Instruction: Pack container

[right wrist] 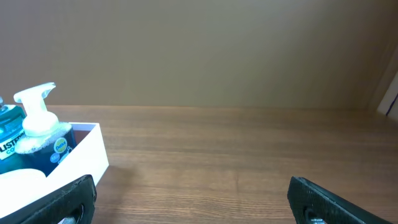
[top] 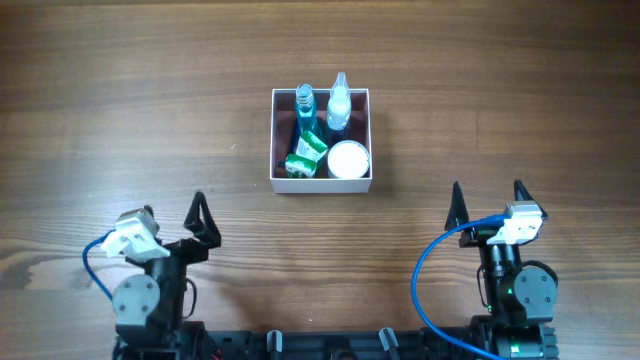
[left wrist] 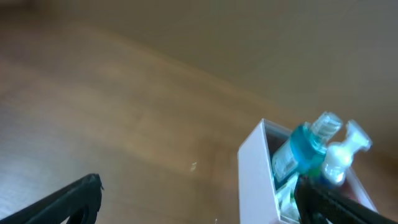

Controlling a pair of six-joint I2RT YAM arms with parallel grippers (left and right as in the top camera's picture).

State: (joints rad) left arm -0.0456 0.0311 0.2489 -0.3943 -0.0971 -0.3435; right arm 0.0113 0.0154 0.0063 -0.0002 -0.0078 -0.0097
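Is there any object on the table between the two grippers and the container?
Nothing visible. In the overhead view only bare wooden table lies between the left gripper, the right gripper and the container. The blue bottle, spray bottle, green packet and white jar sit inside it.

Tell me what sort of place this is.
Probably a robot test bench rather than a home: a wood-grain table, a left arm and right arm based at its near edge, and one container holding bottles.

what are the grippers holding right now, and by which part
Nothing is held: the left gripper and right gripper are both open and empty, apart from the container.
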